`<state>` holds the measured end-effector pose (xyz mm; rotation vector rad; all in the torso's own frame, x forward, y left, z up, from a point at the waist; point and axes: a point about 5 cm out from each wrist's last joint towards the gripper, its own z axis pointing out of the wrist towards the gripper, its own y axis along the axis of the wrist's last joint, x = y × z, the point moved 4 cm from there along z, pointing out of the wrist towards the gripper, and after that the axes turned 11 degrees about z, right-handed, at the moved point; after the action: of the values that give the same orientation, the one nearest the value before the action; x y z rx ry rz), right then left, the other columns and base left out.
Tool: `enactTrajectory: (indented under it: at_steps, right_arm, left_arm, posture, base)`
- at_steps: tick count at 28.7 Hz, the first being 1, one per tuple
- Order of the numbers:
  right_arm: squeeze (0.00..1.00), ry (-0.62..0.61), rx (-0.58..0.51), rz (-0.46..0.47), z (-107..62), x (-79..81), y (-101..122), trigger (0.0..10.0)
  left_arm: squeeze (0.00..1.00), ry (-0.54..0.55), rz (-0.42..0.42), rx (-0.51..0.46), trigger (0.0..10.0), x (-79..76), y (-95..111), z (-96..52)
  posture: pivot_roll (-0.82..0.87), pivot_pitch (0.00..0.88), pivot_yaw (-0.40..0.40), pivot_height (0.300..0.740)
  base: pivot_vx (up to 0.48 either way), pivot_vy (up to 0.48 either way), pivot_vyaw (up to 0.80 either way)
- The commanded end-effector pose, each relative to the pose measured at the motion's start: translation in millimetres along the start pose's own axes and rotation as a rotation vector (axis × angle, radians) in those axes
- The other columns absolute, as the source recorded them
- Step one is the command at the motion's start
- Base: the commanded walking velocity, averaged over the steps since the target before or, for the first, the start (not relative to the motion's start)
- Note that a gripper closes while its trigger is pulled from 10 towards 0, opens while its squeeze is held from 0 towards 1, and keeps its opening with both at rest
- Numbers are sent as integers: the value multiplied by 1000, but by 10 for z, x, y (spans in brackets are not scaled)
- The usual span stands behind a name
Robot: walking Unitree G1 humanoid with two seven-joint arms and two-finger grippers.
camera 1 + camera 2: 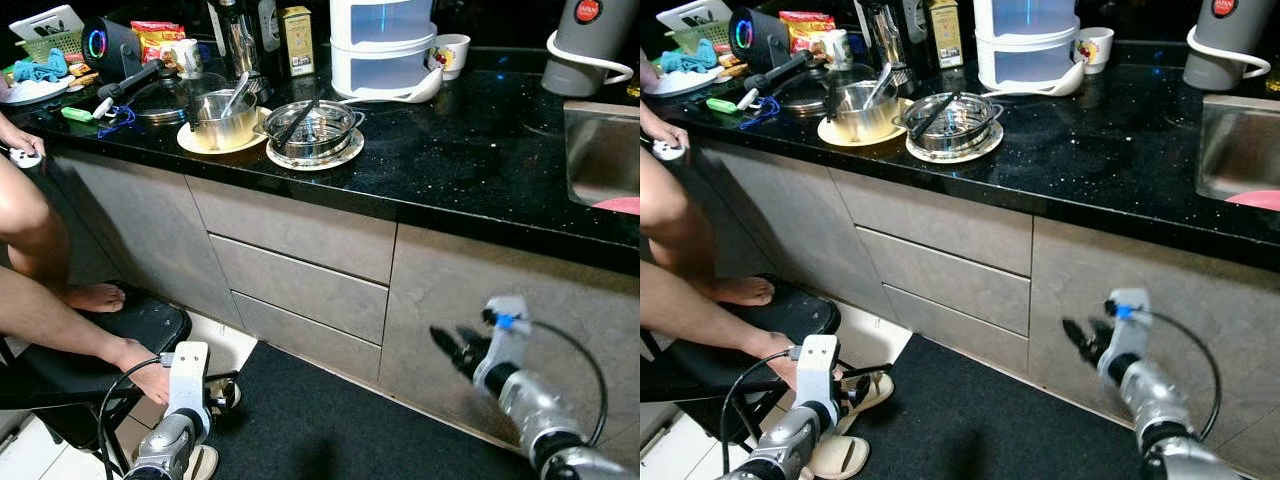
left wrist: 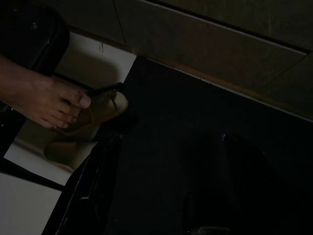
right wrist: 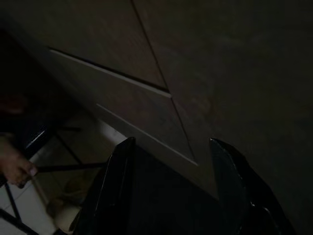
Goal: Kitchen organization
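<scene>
Below the table point(image 1: 470, 170), my right gripper point(image 1: 447, 346) hung with its fingers point(image 3: 115, 191) spread wide, holding nothing, near the grey drawers point(image 1: 300, 270). My left gripper point(image 2: 161, 186) hung low over the dark mat point(image 1: 340, 430), fingers apart, empty, near a person's foot point(image 2: 46, 100). The steel pots point(image 1: 310, 128) sat on the table.

I see a black countertop point(image 1: 450, 160) with fine pale speckles, and grey drawer fronts point(image 1: 300, 270) below it. At one o'clock stands a white cup point(image 1: 452, 52) with a small red motif. The floor mat point(image 1: 340, 430) is black, and the sandal point(image 1: 845, 452) beige.
</scene>
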<state>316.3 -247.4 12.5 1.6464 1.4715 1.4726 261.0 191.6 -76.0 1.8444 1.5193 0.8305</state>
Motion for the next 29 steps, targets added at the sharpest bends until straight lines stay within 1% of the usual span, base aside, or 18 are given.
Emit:
enactTrajectory:
  at_steps: [1, 3, 4, 7, 10, 12, 15, 16, 19, 21, 22, 23, 24, 25, 26, 27, 28, 29]
  right_arm:
    - [0, -9, 38, -3, -8, 20, -133, 10000]
    - [0, -95, 91, -79, -28, -38, -259, 10000]
    - [0, -108, 105, -93, -32, -42, -296, 10000]
    - [0, -107, 121, -81, -35, -15, -373, 10000]
    - [0, -106, 121, -74, -32, -9, -377, 10000]
    - [0, -104, 120, -67, -21, 4, -381, 10000]
    - [0, -96, 105, -44, -10, 22, -369, 10000]
    - [0, -29, 85, 0, 9, 94, -346, 10000]
    - [0, 162, 66, 87, 5, 254, -286, 10000]
    - [0, 162, 66, 87, 5, 254, -286, 10000]
    - [0, 301, 34, 167, -44, 321, -174, 10000]
    - [0, 301, 34, 167, -44, 321, -174, 10000]
    - [0, 389, 2, 224, -95, 343, -67, 10000]
    - [0, 389, 2, 224, -95, 343, -67, 10000]
    - [0, 559, -43, 290, -214, 406, 116, 10000]
    - [0, 559, -43, 290, -214, 406, 116, 10000]
    - [0, 627, -55, 302, -264, 444, 181, 10000]
    - [0, 627, -55, 302, -264, 444, 181, 10000]
  left_arm:
    - [0, -4, 24, 6, 10000, 19, -32, -17]
    - [0, -21, 55, -12, 10000, -5, 6, -9]
    - [0, -30, 73, -21, 10000, -22, 28, -4]
    - [0, -61, 104, -70, 10000, -107, 133, 18]
    - [0, -65, 95, -86, 10000, -139, 167, 27]
    - [0, -64, 84, -89, 10000, -171, 177, 34]
    - [0, -60, 70, -83, 10000, -171, 155, 29]
    - [0, -51, 51, -71, 10000, -134, 90, 5]
    - [0, -39, 32, -61, 10000, 4, 0, -49]
    - [0, -39, 32, -61, 10000, 4, 0, -49]
    - [0, -32, 32, -57, 10000, 71, -23, -69]
    - [0, -32, 32, -57, 10000, 71, -23, -69]
    - [0, -31, 25, -55, 10000, 85, -27, -72]
    - [0, -31, 25, -55, 10000, 85, -27, -72]
    - [0, -32, 19, -55, 10000, 95, -28, -73]
    - [0, -32, 19, -55, 10000, 95, -28, -73]
    - [0, -33, 18, -57, 10000, 94, -22, -72]
    - [0, -33, 18, -57, 10000, 94, -22, -72]
  posture:
    - [-47, 21, 47, 740]
    - [-45, 20, 51, 740]
    - [-45, 20, 51, 740]
    - [-40, 22, 51, 740]
    - [-30, 27, 49, 740]
    - [-27, 30, 49, 740]
    - [-24, 32, 49, 740]
    - [-24, 34, 51, 740]
    - [-24, 38, 54, 740]
    - [-24, 38, 54, 740]
    - [-26, 39, 56, 740]
    - [-26, 39, 56, 740]
    - [-28, 41, 57, 740]
    - [-28, 41, 57, 740]
    - [-32, 43, 59, 740]
    - [-32, 43, 59, 740]
    - [-32, 43, 59, 740]
    - [-32, 43, 59, 740]
  base:
    - [0, 0, 0]
    - [0, 0, 0]
    - [0, 0, 0]
    - [0, 0, 0]
    - [0, 0, 0]
    - [261, 0, 0]
    - [289, 0, 0]
    - [315, 0, 0]
    - [319, 0, 0]
    - [337, 0, 0]
    - [337, 0, 0]
    - [337, 0, 0]
    - [349, 0, 0]
    - [349, 0, 0]
    - [368, 0, 0]
    - [368, 0, 0]
    - [379, 0, 0]
    - [379, 0, 0]
